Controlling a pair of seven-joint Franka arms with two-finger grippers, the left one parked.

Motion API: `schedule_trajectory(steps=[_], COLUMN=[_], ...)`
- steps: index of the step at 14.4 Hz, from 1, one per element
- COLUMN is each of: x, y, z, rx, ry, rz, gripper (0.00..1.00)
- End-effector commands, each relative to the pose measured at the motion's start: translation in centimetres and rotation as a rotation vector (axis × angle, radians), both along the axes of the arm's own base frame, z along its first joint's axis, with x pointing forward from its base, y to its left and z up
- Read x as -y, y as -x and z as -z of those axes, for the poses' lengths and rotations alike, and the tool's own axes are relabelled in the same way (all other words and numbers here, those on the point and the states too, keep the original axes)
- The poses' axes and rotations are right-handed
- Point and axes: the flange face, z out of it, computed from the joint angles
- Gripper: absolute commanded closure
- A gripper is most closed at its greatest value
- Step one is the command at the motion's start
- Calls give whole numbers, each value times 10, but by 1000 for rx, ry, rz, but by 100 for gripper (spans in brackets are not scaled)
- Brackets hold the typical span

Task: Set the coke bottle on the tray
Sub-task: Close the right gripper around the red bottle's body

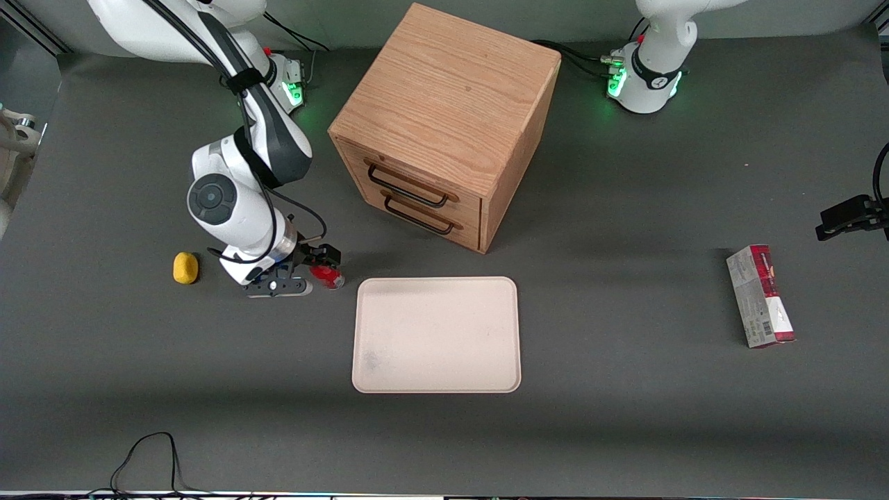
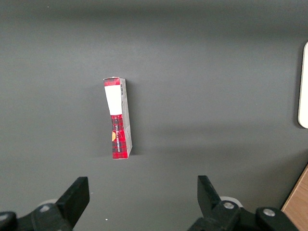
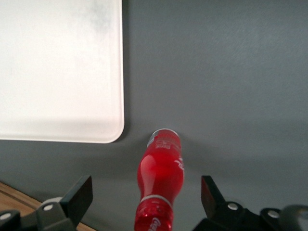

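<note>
The bottle (image 3: 161, 185) stands upright on the table (image 1: 625, 417), just beside a corner of the tray (image 1: 436, 335) and apart from its rim. The gripper (image 3: 147, 197) hangs right over the bottle with its fingers (image 3: 79, 195) spread wide, one on each side of the red body and neither touching it; nothing is held. The bottle looks small, light and rigid, but its round, glossy sides probably make it slippery, and standing upright it may tip over if nudged by one finger first. The best hold is likely across the narrower waist between cap and clear base, squeezed from both sides at once. A yellow lump (image 1: 185, 268) sits nearby, toward the working arm's end; the cabinet (image 1: 444, 125) stands farther from the front camera than the tray.
</note>
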Motion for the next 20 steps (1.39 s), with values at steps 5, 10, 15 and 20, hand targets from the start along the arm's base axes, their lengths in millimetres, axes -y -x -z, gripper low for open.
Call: schedule_trajectory(steps=[5, 10, 15, 20], x=[1, 2, 0, -2], y=[17, 15, 10, -11], z=[1, 2, 2, -51], rx=[14, 31, 63, 73], ry=[24, 44, 29, 33], rz=[1, -21, -16, -25], gripper=[6, 53, 100, 100])
